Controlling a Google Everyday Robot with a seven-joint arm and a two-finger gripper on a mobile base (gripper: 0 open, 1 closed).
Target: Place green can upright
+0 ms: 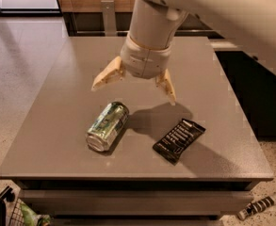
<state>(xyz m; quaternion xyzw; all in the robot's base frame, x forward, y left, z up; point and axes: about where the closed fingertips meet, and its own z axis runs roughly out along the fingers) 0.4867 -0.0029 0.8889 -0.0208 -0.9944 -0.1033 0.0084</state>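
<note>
The green can point(107, 125) lies on its side on the grey table point(57, 107), near the front left, its silver end facing the front edge. My gripper point(133, 90) hangs above the table just behind and slightly right of the can. It is open and empty, its two cream fingers point(108, 74) spread wide. It does not touch the can.
A black snack bar wrapper point(178, 140) lies to the right of the can near the front edge. My arm hides the back middle of the table. A wooden cabinet point(108, 14) stands behind the table. A dark cabinet point(260, 93) is on the right.
</note>
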